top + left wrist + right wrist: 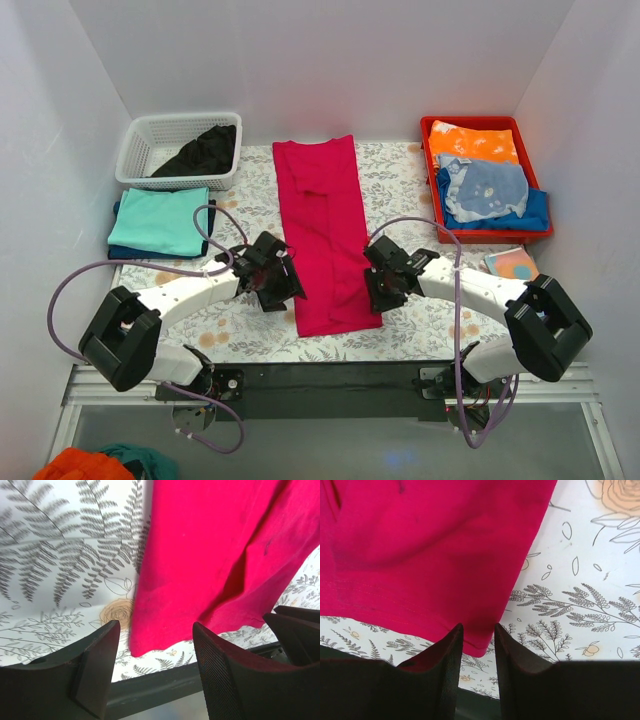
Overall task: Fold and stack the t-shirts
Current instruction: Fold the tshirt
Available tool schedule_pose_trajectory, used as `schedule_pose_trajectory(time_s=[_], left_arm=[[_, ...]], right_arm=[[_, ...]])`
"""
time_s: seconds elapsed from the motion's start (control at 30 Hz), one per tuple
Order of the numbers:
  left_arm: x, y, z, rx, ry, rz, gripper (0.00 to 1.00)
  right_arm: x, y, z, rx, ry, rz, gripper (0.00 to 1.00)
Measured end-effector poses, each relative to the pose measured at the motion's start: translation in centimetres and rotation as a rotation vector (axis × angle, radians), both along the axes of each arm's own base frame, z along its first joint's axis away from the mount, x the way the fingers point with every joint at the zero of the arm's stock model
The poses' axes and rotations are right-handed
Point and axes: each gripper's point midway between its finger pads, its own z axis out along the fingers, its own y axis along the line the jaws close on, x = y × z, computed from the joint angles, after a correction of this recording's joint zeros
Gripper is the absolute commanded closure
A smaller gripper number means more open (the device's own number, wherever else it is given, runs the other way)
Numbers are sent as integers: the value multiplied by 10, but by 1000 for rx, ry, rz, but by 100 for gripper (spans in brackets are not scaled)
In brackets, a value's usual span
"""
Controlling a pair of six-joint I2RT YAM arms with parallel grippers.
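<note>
The crimson-red t-shirt [325, 235] lies flat in the middle of the table, folded lengthwise into a long strip. My left gripper [281, 286] is at its near left edge, partly open, with the shirt's near left corner [150, 640] on the cloth just beyond the fingertips [111, 630]. My right gripper [384, 287] is at the near right corner, jaws a narrow gap apart, straddling that corner [479, 647] without pinching it. A folded teal t-shirt [160, 220] lies on a dark blue one [117, 213] at the left. A black t-shirt [203, 150] sits in the basket.
A white basket [150, 140] stands at the back left. A red tray [440, 128] at the back right holds orange and blue clothes. A small coloured card [512, 265] lies near the right arm. The table's black front rail [320, 375] is on the near side of both grippers.
</note>
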Motion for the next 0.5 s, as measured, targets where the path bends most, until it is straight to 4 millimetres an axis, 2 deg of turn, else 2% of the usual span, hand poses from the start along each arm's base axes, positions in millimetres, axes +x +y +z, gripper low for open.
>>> schedule_pose_trajectory(time_s=[0.07,0.1,0.2,0.37,0.5], left_arm=[[-6,-3,-3,-10,15,0,41],[-11,-5,-5,-14,26,-3,41],[-23,-8,-12,-19,58,-5,41],[-30,-17,-16,-29,76,0,41],[-33,-24,-23,-28,92,5,43]], right_arm=[[-4,-2,-4,-3,12,-10,61],[-6,-4,-7,-9,19,-13,54],[-15,-12,-17,-33,48,-35,50],[-15,-12,-17,-20,42,-49,53],[-15,-11,-18,-11,40,-58,61]])
